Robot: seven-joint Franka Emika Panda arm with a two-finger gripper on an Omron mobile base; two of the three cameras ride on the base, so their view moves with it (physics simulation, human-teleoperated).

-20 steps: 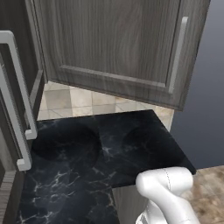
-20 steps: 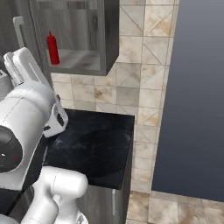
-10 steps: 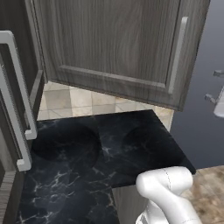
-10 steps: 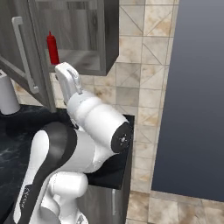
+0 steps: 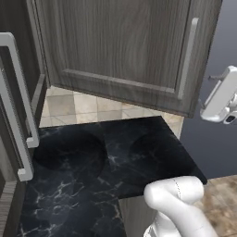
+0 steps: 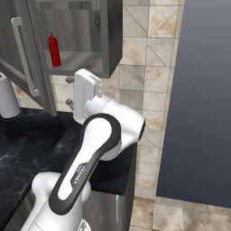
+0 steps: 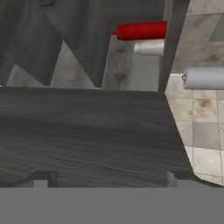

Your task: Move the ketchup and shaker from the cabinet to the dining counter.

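Note:
The ketchup (image 6: 54, 49), a slim red bottle, stands on the shelf of the open cabinet (image 6: 106, 40). The hand view is rolled, so there the ketchup (image 7: 142, 30) looks laid sideways, with the pale stubby shaker (image 7: 151, 47) right beside it on the same shelf. The cabinet's panelled door (image 5: 120, 46) hangs open, and its grey face (image 7: 87, 131) lies close before the hand. My gripper (image 6: 69, 91) hovers open and empty below and to the right of the cabinet, fingers toward the door; it also appears at the right edge (image 5: 208, 92), with its tips far apart (image 7: 109, 179). The dining counter is out of view.
A black marble counter (image 5: 92, 162) runs under the cabinet against a tiled wall (image 6: 144, 81). A white roll (image 6: 8, 97) stands on it at the left, seen also as the roll (image 7: 203, 78). More cabinet handles (image 5: 18, 106) stick out at the left. A dark blue wall (image 6: 203, 99) stands at the right.
The arm has swung round: the hand dropped from ketchup height to below the cabinet and moved right, coming further into the left base view. The jaws stayed open.

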